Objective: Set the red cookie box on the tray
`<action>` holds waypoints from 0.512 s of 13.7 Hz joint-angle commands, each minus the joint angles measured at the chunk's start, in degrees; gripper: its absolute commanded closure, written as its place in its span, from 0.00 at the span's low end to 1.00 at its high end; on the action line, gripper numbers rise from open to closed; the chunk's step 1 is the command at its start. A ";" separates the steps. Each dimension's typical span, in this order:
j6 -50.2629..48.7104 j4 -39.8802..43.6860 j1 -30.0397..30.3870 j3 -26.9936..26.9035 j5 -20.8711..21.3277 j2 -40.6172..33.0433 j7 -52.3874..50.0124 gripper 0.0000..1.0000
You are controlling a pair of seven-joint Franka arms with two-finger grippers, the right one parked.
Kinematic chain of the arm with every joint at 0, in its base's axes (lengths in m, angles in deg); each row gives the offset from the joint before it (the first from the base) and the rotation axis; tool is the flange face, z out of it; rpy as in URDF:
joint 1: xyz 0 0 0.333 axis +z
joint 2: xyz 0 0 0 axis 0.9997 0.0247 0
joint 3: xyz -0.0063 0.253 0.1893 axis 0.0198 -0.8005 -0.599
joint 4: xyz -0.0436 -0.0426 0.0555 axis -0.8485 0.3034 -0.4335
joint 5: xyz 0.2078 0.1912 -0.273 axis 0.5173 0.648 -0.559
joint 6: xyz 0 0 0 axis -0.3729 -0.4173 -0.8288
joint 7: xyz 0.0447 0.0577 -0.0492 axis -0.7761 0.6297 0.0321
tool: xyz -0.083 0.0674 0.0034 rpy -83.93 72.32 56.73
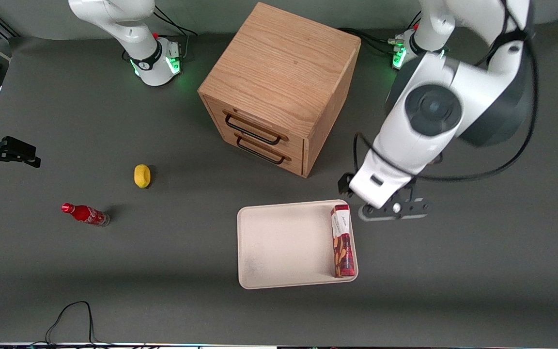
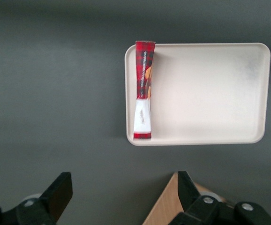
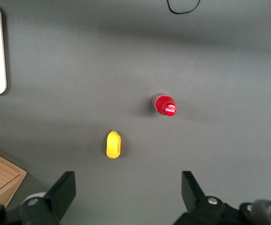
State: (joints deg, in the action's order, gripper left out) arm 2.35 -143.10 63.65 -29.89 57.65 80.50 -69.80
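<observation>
The red cookie box (image 1: 343, 241) is lying flat in the tray (image 1: 279, 242) along its rim nearest the working arm's end of the table, so placement looks finished, while the gripper (image 1: 389, 209) is hovering open and empty just beside the tray.

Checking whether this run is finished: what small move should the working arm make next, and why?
Probably just lift the gripper up and clear. The red cookie box already lies in the tray, along its edge toward the working arm, and the jaws stand open and empty above bare table beside the tray.
</observation>
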 commanded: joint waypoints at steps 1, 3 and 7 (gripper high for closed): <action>-3.97 -2.64 -0.21 -0.69 0.19 -5.23 -0.63 0.00; -5.83 -3.78 1.45 -1.22 0.45 -7.25 0.78 0.00; -4.17 -12.46 9.35 -1.13 0.36 -13.13 10.16 0.00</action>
State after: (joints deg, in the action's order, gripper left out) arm -3.38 -147.61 69.70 -31.28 57.95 72.77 -64.36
